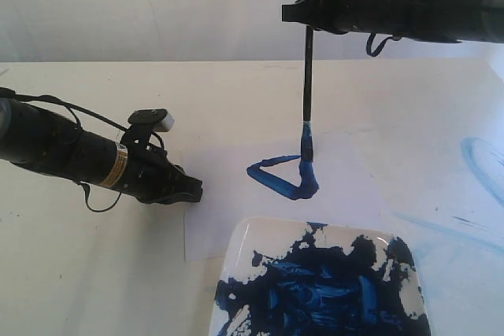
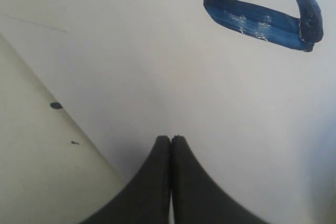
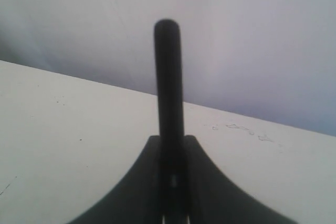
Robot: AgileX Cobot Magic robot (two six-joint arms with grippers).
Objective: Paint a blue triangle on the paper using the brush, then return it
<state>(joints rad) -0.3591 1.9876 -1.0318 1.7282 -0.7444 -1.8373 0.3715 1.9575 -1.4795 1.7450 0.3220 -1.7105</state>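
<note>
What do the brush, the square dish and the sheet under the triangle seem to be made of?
The brush: smooth black handle, painted wood or plastic, can't tell which; the pale band above the bristles looks like metal. The dish: smooth white, ceramic or hard plastic, with a rounded rim. The paper: thin matte sheet, its edge lying flat on the table.

Claws: we count two, the left claw and the right claw.
Brush: we see one.
Blue triangle: one.
Paper: one sheet.
Dish: one.
Surface: one.
</note>
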